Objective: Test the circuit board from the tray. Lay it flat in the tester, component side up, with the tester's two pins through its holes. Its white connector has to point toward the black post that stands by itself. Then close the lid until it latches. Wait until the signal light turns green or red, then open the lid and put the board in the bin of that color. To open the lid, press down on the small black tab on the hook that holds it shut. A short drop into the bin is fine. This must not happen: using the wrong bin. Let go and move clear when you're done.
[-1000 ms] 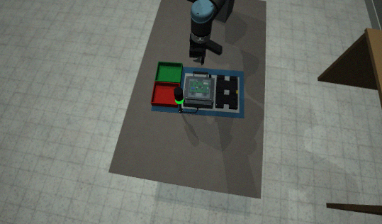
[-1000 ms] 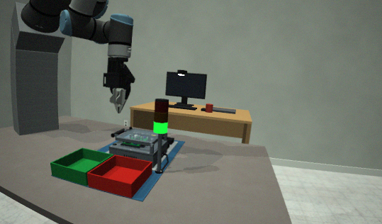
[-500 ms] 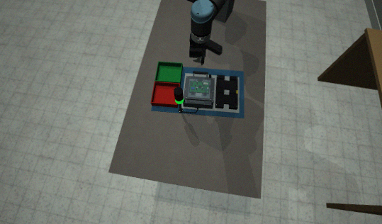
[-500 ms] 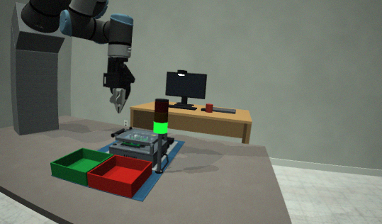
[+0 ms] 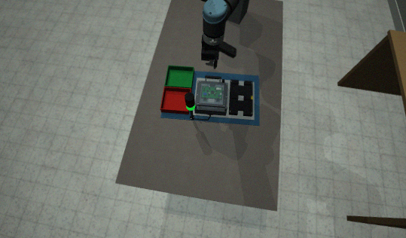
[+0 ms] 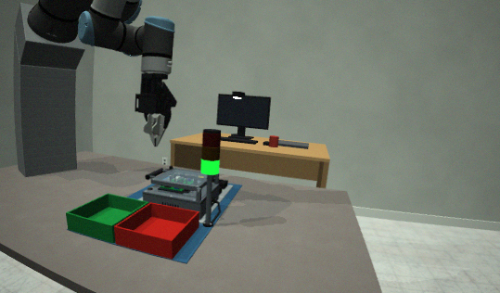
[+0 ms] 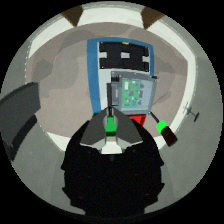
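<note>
The circuit board point(image 5: 211, 92) lies flat in the tester point(image 5: 212, 109) under the closed clear lid point(image 6: 182, 177), and the signal light point(image 6: 210, 166) glows green. The tool point(image 6: 154, 135) hangs above the tester's far edge with its fingers pinched together on nothing (a blunt tip, likely for pressing the latch tab). The top view shows the black tray point(image 5: 242, 99) bare; the exterior view hides it but shows the tool's height above the table point(image 6: 287, 250). The green bin point(image 5: 178, 76) waits beside the red bin point(image 5: 174, 101).
</note>
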Tool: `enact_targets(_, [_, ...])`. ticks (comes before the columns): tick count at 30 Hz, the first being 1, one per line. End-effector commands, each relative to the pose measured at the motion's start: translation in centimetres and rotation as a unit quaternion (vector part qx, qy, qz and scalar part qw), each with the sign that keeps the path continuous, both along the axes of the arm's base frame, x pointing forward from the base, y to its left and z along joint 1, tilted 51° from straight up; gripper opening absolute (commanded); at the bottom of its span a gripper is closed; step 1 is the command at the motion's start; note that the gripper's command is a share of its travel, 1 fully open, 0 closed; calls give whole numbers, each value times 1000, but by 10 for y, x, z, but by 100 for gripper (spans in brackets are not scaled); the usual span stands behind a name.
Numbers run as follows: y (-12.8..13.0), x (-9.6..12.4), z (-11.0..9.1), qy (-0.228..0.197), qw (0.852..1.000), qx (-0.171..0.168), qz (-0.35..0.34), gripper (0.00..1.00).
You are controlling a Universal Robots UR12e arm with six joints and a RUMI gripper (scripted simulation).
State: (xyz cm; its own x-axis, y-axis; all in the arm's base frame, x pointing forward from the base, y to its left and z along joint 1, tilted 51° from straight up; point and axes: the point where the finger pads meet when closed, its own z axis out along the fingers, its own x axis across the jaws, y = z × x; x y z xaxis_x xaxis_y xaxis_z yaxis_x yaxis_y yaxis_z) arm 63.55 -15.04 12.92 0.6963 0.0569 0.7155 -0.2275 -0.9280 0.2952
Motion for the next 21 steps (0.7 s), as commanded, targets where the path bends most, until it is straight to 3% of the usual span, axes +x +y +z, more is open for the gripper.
enact_targets(1, [2, -3, 3, 0, 1000, 0, 0, 0])
enact_targets(21, [5, -9, 8, -1, 1000, 2, -2, 0])
